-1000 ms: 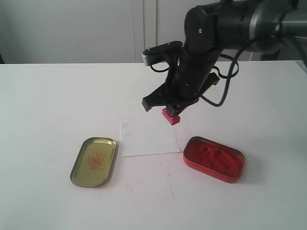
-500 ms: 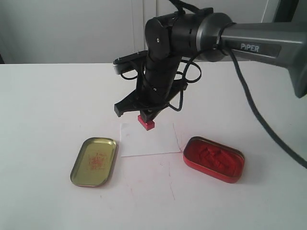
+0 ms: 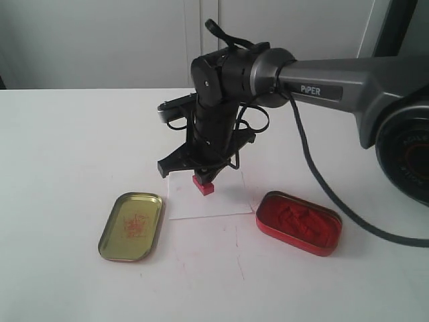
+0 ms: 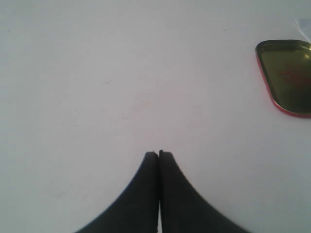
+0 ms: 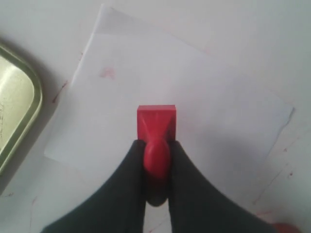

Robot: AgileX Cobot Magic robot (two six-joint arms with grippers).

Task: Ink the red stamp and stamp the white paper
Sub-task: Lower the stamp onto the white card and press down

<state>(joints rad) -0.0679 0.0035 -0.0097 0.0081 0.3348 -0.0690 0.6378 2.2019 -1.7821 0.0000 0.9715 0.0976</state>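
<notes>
My right gripper [image 3: 203, 176] [image 5: 156, 145] is shut on the knob of the red stamp [image 3: 203, 184] [image 5: 156, 122]. The stamp's square base faces down over the middle of the white paper [image 3: 221, 200] [image 5: 194, 111]; whether it touches the sheet I cannot tell. A faint red mark [image 5: 107, 73] shows on the paper near one corner. The open red tin of ink paste [image 3: 299, 223] lies right of the paper. My left gripper [image 4: 158, 153] is shut on nothing, over bare table, out of the exterior view.
The gold-coloured tin lid [image 3: 131, 225] [image 4: 286, 75] [image 5: 14, 111] lies left of the paper, inside up, with red smudges in it. Thin red streaks mark the white tabletop [image 3: 234, 258] below the paper. The right arm's black cable [image 3: 322, 194] loops over the table behind the red tin.
The right arm has carried the red stamp leftward from beside the red tin to above the paper, and lowered it toward the sheet. The paper, tin and lid have not moved.
</notes>
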